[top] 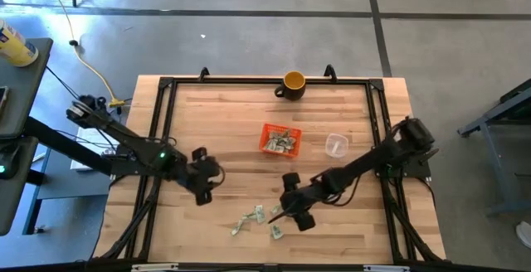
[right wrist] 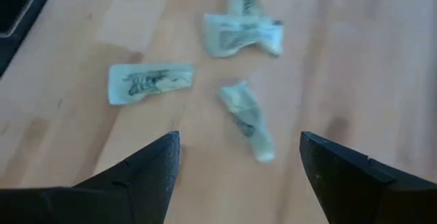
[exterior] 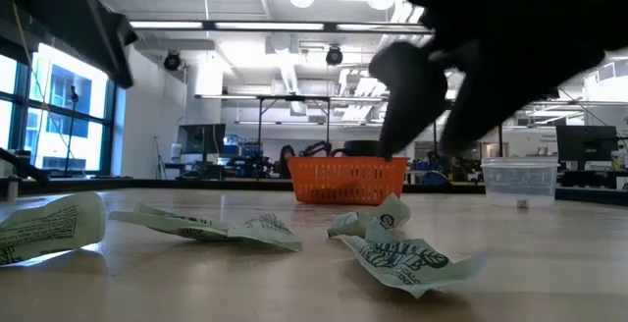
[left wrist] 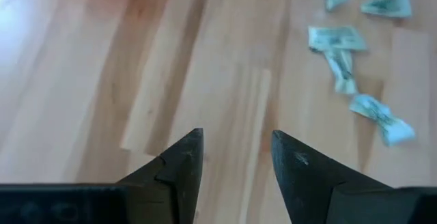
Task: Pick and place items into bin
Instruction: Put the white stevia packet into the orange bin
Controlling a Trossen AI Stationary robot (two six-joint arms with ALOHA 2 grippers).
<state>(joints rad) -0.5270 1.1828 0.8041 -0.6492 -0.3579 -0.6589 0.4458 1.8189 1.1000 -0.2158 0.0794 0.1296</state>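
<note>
Right gripper (right wrist: 239, 159), fingers wide apart and empty, above green-and-white wrappers (right wrist: 242, 118) near the orange basket (top: 280, 139); left gripper (left wrist: 235, 159) part-open, empty, over bare wooden worktop (top: 216, 123).

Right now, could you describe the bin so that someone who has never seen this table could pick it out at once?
Start at the wooden table and look near its middle, on the far side of the loose wrappers from the front edge. The bin is the small orange rectangular basket with wrappers already inside. Unlike the round yellow mug at the far edge and the clear cup beside it, it has perforated sides.
</note>
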